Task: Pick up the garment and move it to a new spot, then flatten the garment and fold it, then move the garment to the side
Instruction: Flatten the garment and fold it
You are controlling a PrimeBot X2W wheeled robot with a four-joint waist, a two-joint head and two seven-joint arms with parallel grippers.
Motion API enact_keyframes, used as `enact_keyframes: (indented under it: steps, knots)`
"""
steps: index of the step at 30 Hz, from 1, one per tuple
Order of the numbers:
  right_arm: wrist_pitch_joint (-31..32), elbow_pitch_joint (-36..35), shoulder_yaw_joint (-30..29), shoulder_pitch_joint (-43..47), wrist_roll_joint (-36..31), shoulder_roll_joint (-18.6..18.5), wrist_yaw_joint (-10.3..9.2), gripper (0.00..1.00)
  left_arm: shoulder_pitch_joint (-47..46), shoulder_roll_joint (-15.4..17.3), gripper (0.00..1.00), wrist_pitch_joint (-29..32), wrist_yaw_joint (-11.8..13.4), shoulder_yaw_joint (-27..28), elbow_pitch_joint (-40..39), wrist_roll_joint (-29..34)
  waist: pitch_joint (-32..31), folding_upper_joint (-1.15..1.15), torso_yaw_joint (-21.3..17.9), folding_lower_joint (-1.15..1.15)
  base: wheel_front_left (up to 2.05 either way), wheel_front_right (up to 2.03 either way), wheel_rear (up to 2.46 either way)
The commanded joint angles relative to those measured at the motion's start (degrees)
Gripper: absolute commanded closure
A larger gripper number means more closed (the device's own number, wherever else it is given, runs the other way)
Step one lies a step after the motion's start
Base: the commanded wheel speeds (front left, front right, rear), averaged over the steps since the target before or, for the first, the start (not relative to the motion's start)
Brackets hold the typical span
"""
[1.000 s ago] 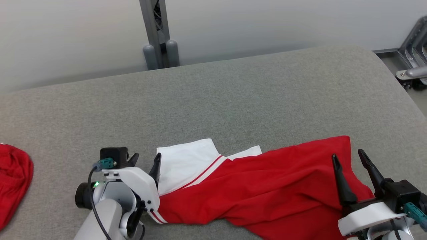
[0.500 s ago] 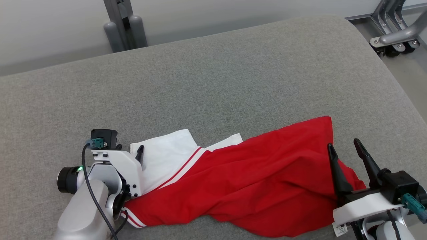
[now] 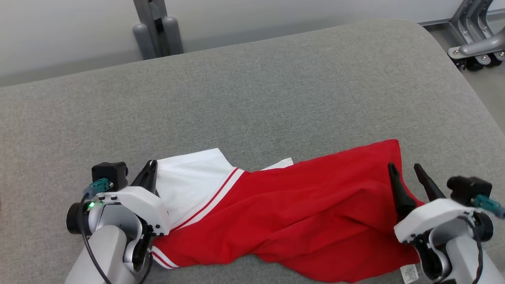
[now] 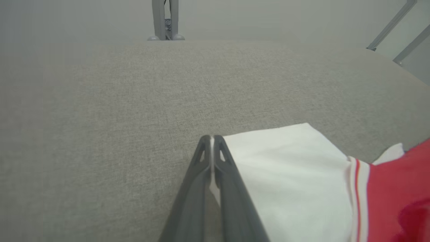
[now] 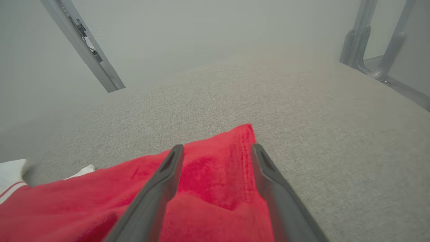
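Garment point(image 3: 296, 213): red with a white sleeve, sprawled and rumpled along the near side of the grey desk point(image 3: 276, 98).
Left pincer point(image 3: 150, 166): clamped tight, and there's white sleeve edge pinched between its fingers!
Right pincer point(image 3: 403, 167): spread wide, straddling the red hem corner, gripping nothing.

No words or numbers can be read. A small white label point(image 3: 409, 273) on the garment point(image 3: 300, 221), at the near edge beside the right pincer point(image 3: 399, 193), bears print too small to read.
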Motion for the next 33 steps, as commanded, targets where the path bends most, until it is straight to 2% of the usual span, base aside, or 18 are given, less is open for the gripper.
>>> enact_keyframes:
  steps: [1, 6, 10, 13, 22, 24, 26, 28, 29, 30, 32, 33]
  knots:
    - [2.2, 1.41, 0.16, -2.38, 2.41, -1.21, -0.01, 0.0, 1.48, 0.52, 1.0, -0.07, 0.46, 0.36, -1.98, -0.43, 0.45, 0.0, 0.71, 0.0, 0.0, 0.0, 0.0]
    - [10.36, 6.73, 0.66, -9.11, 6.73, -5.26, 0.0, 0.0, 4.33, 0.7, 1.0, 1.11, 1.58, 0.47, -9.36, -1.06, 1.85, 0.0, 2.84, 0.0, 0.0, 0.0, 0.0]
    - [15.81, 10.79, 1.77, -13.7, 6.56, -7.59, 0.0, 0.0, 6.22, 0.58, 1.0, 0.82, 2.24, 1.25, -14.04, -2.12, 3.02, 0.0, 3.91, 0.0, 0.0, 0.0, 0.0]
    - [18.56, 13.75, 2.6, -16.55, 5.81, -8.02, 0.0, 0.0, 7.43, 0.51, 1.0, 0.86, 2.72, 1.24, -16.57, -2.27, 3.67, 0.0, 4.44, 0.0, 0.0, 0.0, 0.0]
    - [20.84, 21.11, 4.71, -22.36, 3.93, -7.96, -0.01, 0.0, 9.31, 0.9, 1.0, 2.69, 3.45, 0.27, -20.65, -2.49, 4.76, 0.0, 5.17, 0.0, 0.0, 0.0, 0.0]
    - [20.46, 22.38, 5.01, -23.31, 3.63, -7.81, -0.01, 0.04, 9.58, 0.97, 1.0, 3.07, 3.5, 0.07, -21.07, -2.54, 4.8, 0.0, 5.34, 0.0, 0.0, 0.0, 0.0]
    - [20.28, 23.72, 5.33, -24.07, 3.31, -7.78, -0.01, 0.15, 9.73, 1.04, 1.0, 3.39, 3.49, -0.14, -21.4, -2.59, 4.81, 0.0, 5.53, 0.0, 0.0, 0.0, 0.0]
    - [19.77, 24.97, 5.51, -24.97, 3.43, -7.87, -0.01, 0.56, 9.69, 1.11, 1.0, 3.77, 3.52, -0.38, -21.69, -2.6, 4.88, 0.0, 5.68, 0.0, 0.0, 0.0, 0.0]
    - [19.91, 25.66, 5.68, -25.21, 3.71, -7.69, -0.01, 0.66, 9.68, 1.21, 1.0, 4.14, 3.36, -0.58, -21.73, -2.66, 4.95, 0.0, 5.74, 0.0, 0.0, 0.0, 0.0]
    - [19.91, 25.66, 5.68, -25.21, 3.71, -7.69, -0.01, 0.66, 9.68, 1.21, 1.0, 4.14, 3.36, -0.58, -21.73, -2.66, 4.95, 0.0, 5.74, 0.0, 0.0, 0.0, 0.0]
    - [19.49, 26.94, 5.96, -25.93, 4.08, -7.58, -0.01, 1.0, 9.53, 1.39, 1.0, 4.36, 3.24, -0.71, -22.03, -2.69, 5.04, 0.0, 5.85, 0.0, 0.0, 0.0, 0.0]
    - [18.82, 27.46, 5.95, -26.34, 4.03, -7.8, -0.01, 1.0, 9.53, 1.5, 1.0, 4.48, 3.2, -0.77, -22.1, -2.67, 5.05, 0.0, 5.91, 0.0, 0.0, 0.0, 0.0]
